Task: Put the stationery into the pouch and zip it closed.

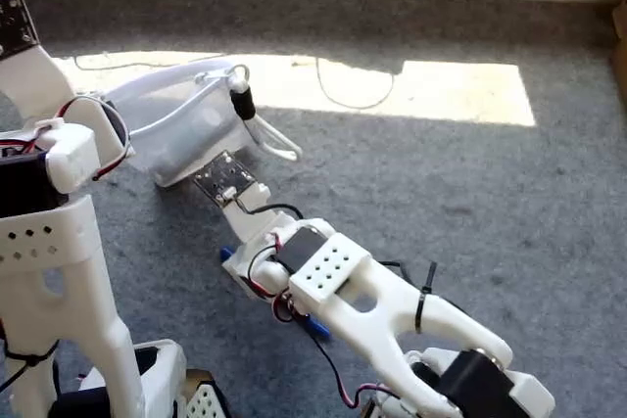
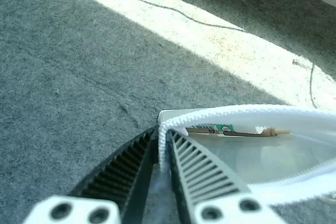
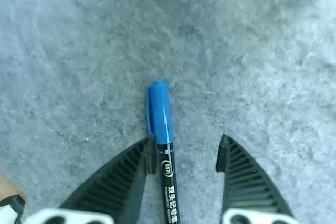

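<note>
Left hand (image 2: 163, 148) tight on pouch rim (image 2: 231, 113); right hand (image 3: 186, 153) wide around blue marker (image 3: 159, 114) (against one finger (image 3: 126, 177)).

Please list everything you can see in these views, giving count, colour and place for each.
pouch: one, clear with a white zipper, open, held up in the left gripper.
marker: one, blue cap and black barrel, lying on the carpet.
brown stick-like item: one, inside the pouch; its kind is unclear.
white cord loop: one, beside the pouch.
cable: one, dark and thin, on the sunlit strip beyond the pouch.
carpet: grey, under everything.
left gripper: black fingers, shut on the pouch's zipper end.
right gripper: black fingers, open, astride the marker.
</note>
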{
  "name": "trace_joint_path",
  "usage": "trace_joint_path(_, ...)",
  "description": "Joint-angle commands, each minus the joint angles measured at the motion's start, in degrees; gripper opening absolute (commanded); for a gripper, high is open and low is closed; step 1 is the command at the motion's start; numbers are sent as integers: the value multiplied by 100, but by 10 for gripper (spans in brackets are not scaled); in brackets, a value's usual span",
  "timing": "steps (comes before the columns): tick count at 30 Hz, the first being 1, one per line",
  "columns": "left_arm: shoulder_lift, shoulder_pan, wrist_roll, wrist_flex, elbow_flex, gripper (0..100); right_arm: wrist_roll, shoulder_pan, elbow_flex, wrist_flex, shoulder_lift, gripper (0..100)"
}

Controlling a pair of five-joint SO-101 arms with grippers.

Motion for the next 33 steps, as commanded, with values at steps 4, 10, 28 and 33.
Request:
trace_joint_path(4,-136,-127,53,-141,-13,7,-18,-303,-321,-198,488,180)
trace_joint_path(10,-136,-136,53,-141,-13,7,-18,-497,-514,-215,892,180)
trace_joint_path(28,-136,-136,26,-114,-4,7,-18,-470,-1402,-215,2264,179)
trace_joint_path(33,-136,-136,26,-114,-4,7,202,-488,-1385,-215,2273,87)
